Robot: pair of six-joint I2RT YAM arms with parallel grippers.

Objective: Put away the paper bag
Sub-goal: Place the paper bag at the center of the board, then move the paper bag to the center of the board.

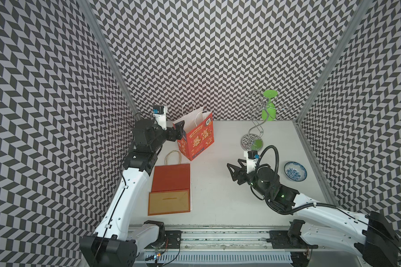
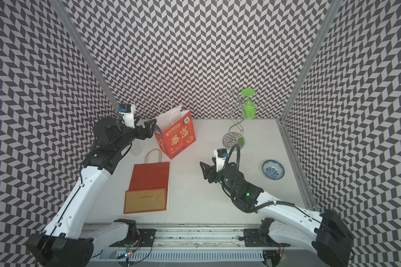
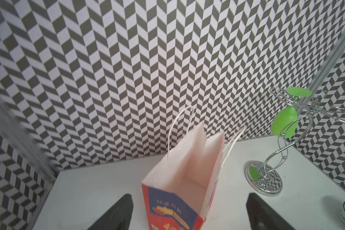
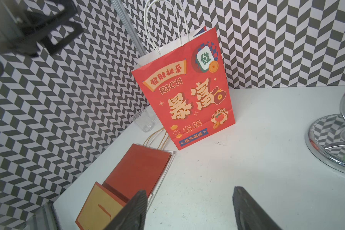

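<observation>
**Lining up on the bag's narrow side**

Working the opening step, by the look of it — getting a hold on the bag (image 1: 197, 138) before collapsing it. Finding it standing upright just behind the flat bag (image 1: 171, 178), mouth open and, going by the left wrist view, empty.

Holding the left gripper (image 1: 180, 131) just behind the flat bag as well, high at the bag's narrow side. Spreading its jaws wide and facing that side near the rim, pinching nothing so far. Not showing clearly any contact with the paper.

Hovering the right gripper (image 1: 233, 163) well to the right of the flat bag, low over bare table (image 1: 218, 185). Gaping moderately wide there with nothing between the jaws, and pointing toward the bag's printed face.

Leaving alone the cup (image 2: 136, 149) just behind the flat bag's left corner. Leaving alone, too, the stand (image 1: 252, 141) and the bowl (image 1: 295, 173), both far to the right of the flat bag.

Judging the next move:

- Closing the left jaws on the rim, or pushing the side fold inward.
- Bringing the right gripper in to steady the printed face.
- Tipping the bag down, most likely onto the flat bag.

Calling for a light touch — dealing with thin paper, probably sliding or toppling rather than folding if pushed from one side only. Minding the cup during the tip, sitting close enough to get knocked.
</observation>
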